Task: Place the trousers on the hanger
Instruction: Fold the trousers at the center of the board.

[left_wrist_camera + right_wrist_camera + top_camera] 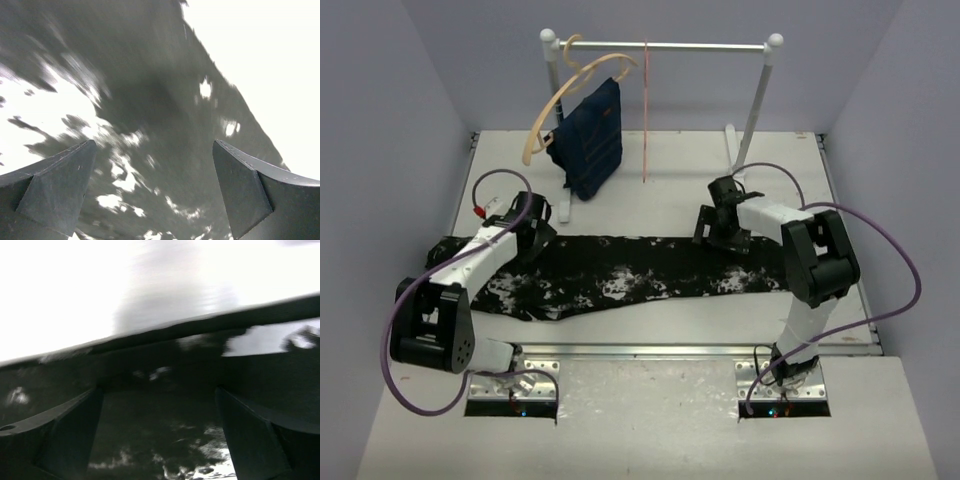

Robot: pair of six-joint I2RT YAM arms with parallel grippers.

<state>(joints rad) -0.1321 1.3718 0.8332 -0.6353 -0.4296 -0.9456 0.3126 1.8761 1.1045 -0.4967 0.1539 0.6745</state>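
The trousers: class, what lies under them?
The trousers lie spread on the white table, whose top shows beyond them. Anything directly beneath the fabric is covered and cannot be seen.

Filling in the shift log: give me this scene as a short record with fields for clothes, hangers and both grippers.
trousers: spread flat across the table, on no hanger
pink hanger: bare, hanging from the rack
wooden hanger: on the rack, carrying a navy garment
left gripper: open, over the trousers' left part
right gripper: open, over their far edge, right part
held: nothing
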